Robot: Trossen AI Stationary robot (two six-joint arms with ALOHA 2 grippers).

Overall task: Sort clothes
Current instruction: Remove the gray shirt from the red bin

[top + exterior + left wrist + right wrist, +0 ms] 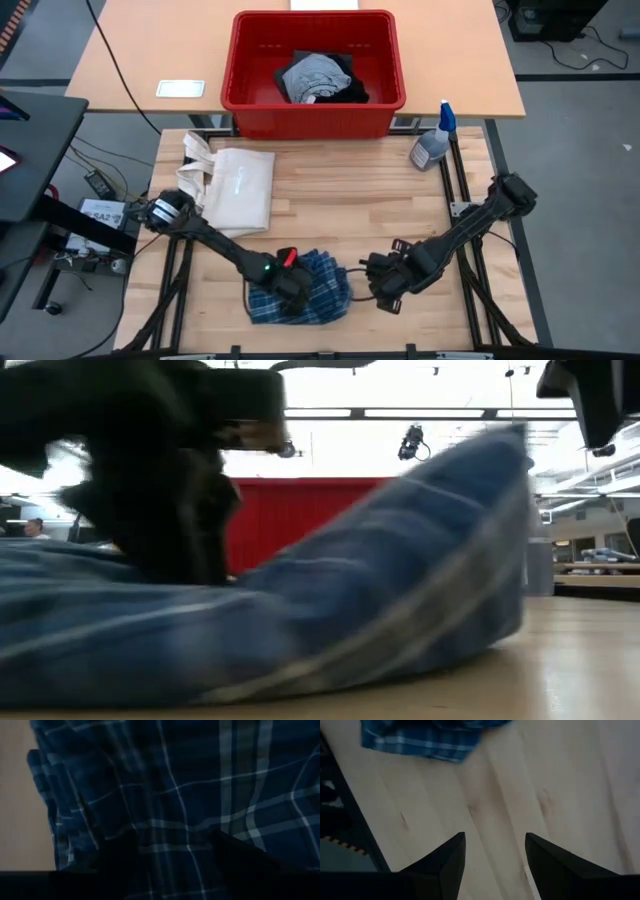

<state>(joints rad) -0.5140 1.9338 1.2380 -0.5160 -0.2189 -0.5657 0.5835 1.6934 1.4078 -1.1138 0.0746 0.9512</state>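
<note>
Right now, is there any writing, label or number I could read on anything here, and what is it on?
A white label on the equipment left of the wooden table reads roughly "SA2". No other text here can be read.
Tote bag: a faint mark on the cloth, too small to read.
White card on the far table: too small to read.
Spray bottle: no readable label.
Plaid cloth, red bin: no writing shows.

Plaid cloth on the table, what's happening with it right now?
The left gripper is down on the blue-and-white plaid cloth, fingers spread over the fabric near the front of the wooden table. The right gripper sits just beside the cloth over bare wood, open and holding nothing. A grey garment and some black fabric already lie in the red bin. A white tote bag lies apart.
</note>
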